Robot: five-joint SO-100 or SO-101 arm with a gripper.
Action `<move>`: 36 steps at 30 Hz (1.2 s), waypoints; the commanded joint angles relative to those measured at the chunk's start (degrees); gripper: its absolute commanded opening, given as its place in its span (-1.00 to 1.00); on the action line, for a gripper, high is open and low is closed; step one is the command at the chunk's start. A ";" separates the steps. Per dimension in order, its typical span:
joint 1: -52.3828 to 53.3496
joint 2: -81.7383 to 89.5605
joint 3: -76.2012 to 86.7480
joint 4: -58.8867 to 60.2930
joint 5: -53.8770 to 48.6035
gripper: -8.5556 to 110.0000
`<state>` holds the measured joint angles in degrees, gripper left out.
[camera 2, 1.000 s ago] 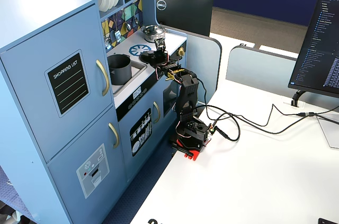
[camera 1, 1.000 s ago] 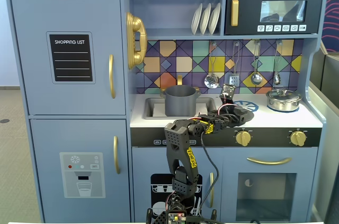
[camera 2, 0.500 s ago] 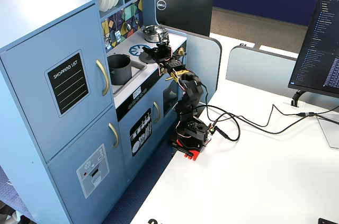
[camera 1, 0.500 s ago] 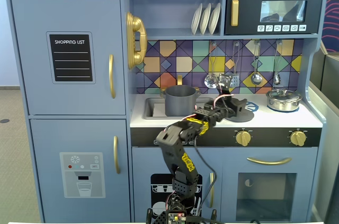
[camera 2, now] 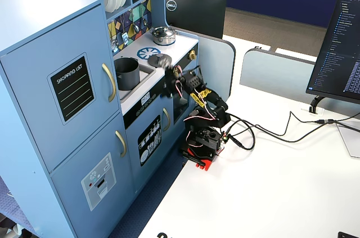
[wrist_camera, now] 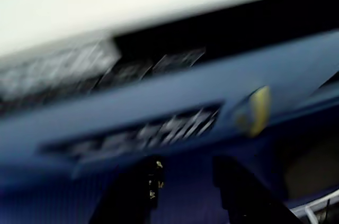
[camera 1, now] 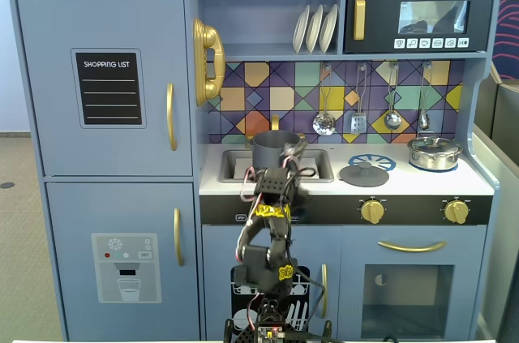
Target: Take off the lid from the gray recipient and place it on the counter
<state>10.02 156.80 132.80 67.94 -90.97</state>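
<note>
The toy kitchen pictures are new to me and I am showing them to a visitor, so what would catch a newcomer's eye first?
The blue toy kitchen fills a fixed view, with a coloured tile backsplash behind the white counter. The open gray recipient stands in the sink, and its lid lies flat on the counter beside a shiny silver pot. The black arm is raised to the counter at the kitchen's front.
</note>
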 commanded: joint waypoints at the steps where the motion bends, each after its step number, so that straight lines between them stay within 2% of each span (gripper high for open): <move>1: -5.27 6.33 6.33 1.05 0.97 -0.86; 10: -10.72 12.48 27.95 -15.82 6.94 -0.86; 13: -11.69 15.47 32.78 -17.40 7.38 -0.86; 19: -9.67 25.22 39.11 -8.17 2.90 -0.86; 26: -12.22 25.22 39.20 6.50 7.73 -0.85; 33: -12.74 25.22 39.20 19.34 3.52 -0.83; 36: -12.92 25.31 39.20 19.69 2.81 -0.82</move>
<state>-2.29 182.46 172.00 77.34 -87.19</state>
